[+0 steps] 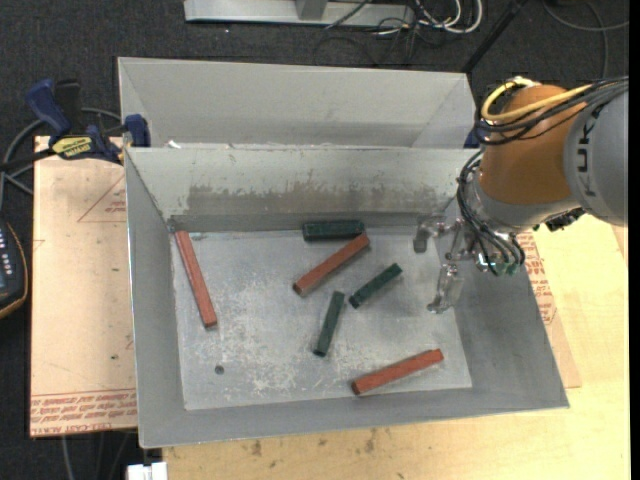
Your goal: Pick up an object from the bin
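My gripper hangs over the right side of the bin floor, open, with nothing between its fingers. Nearest to it, just to its left, lies a short dark green bar, set at a slant. A reddish-brown bar lies below the gripper near the bin's front edge. Another reddish-brown bar slants across the middle of the bin, left of the short green one.
A dark green block lies against the back wall. A second dark green bar stands nearly upright in the view at mid floor. A long reddish bar runs along the left wall. The arm comes in from the right.
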`<state>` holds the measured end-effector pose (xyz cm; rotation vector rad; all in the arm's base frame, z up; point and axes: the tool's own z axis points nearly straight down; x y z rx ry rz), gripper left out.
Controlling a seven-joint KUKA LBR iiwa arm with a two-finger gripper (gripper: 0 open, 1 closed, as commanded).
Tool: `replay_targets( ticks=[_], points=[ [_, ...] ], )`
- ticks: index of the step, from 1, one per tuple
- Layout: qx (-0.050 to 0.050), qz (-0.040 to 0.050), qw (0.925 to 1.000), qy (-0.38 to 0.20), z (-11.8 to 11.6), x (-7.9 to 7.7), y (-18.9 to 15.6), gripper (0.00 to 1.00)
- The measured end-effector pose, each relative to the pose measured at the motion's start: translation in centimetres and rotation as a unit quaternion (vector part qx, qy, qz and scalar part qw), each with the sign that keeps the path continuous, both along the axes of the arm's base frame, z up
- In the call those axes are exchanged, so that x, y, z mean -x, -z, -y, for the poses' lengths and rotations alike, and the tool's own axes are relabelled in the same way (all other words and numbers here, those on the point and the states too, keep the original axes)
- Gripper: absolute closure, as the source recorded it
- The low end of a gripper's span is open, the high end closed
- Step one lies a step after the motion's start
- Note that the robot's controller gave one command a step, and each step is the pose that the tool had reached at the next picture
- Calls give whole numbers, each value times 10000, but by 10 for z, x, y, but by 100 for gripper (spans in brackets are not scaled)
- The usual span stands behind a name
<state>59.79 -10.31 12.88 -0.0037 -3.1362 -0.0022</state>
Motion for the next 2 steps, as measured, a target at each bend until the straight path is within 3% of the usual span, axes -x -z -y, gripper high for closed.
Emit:
replay_targets(
  ticks=[1, 2],
  points=[
    [-9, 30, 9986, -529, -52, -34, 62, 0],
    [4, 41, 9986, -518, -49, -35, 58, 100]
  ],
)
